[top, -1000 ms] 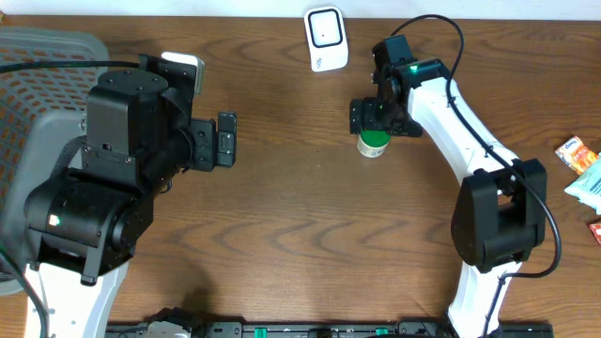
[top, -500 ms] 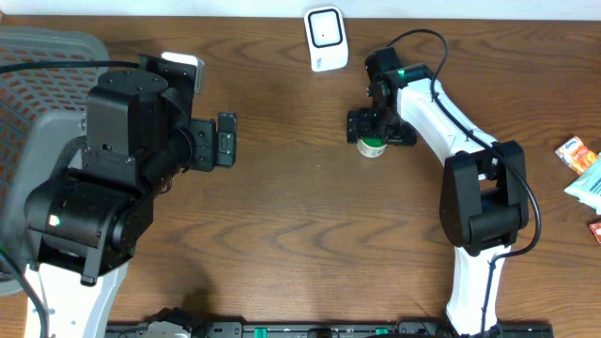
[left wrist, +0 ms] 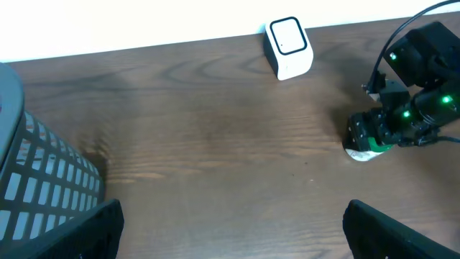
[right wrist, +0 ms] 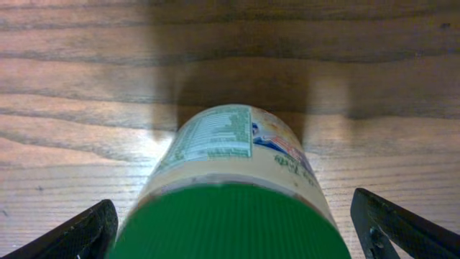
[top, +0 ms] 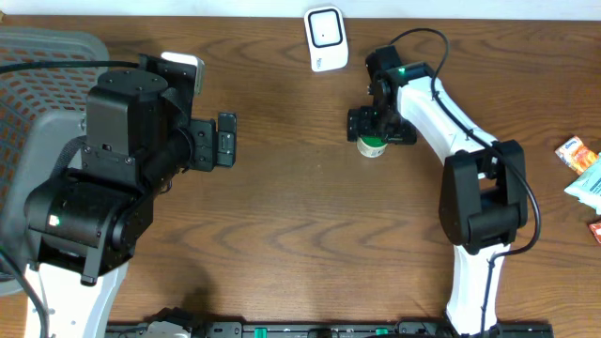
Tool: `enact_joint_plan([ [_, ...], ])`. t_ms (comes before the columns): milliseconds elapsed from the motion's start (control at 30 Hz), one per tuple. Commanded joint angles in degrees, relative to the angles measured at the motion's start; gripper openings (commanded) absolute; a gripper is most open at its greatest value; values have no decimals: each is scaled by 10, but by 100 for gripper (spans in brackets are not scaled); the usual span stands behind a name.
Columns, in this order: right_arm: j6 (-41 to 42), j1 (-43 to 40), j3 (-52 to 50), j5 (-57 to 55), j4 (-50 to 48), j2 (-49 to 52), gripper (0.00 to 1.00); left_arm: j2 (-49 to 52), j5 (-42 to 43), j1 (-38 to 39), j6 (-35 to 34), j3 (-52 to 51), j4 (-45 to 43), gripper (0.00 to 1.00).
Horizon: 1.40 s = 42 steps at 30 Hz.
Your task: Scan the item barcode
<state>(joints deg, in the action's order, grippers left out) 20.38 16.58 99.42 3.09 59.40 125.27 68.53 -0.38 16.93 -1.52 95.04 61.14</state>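
The item is a small jar with a green lid point(top: 373, 146), standing upright on the wooden table below the white barcode scanner point(top: 325, 38). My right gripper point(top: 380, 125) hangs over the jar, open, one finger on each side and neither touching it. The right wrist view looks down on the green lid point(right wrist: 230, 219) and the printed label point(right wrist: 215, 137), with the right gripper point(right wrist: 241, 229) spread wide around them. My left gripper point(top: 225, 139) is open over bare table at the left. From the left wrist, the left gripper point(left wrist: 233, 234) is empty, and the scanner point(left wrist: 289, 47) and jar point(left wrist: 363, 150) lie farther off.
A grey mesh basket point(top: 38, 56) fills the far left, seen also in the left wrist view point(left wrist: 36, 180). Snack packets point(top: 577, 155) lie at the right edge. A small white camera point(top: 183, 66) shows on the left arm.
My right arm moved down closer over the jar, covering more of the lid, then held still. The left arm has not moved.
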Motion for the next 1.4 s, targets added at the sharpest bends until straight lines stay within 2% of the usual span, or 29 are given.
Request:
enact_joint_plan([
  [0, 8, -10, 36, 2, 12, 32, 98, 0, -7, -3, -3, -2, 0, 98],
  [100, 8, -10, 53, 2, 30, 44, 98, 0, -7, -3, -3, -2, 0, 98],
  [300, 8, -11, 56, -3, 63, 52, 88, 0, -7, -3, -3, -2, 0, 98],
  [367, 8, -10, 56, -6, 68, 52, 88, 0, -7, -3, -3, -2, 0, 98],
  [700, 8, -13, 55, -34, 54, 53, 87, 0, -7, -3, -3, -2, 0, 98],
  [1067, 9, -7, 55, -19, 53, 82, 75, 0, -7, -3, -3, -2, 0, 98],
  [1367, 6, -3, 55, -18, 62, 82, 70, 0, -7, -3, -3, -2, 0, 98],
])
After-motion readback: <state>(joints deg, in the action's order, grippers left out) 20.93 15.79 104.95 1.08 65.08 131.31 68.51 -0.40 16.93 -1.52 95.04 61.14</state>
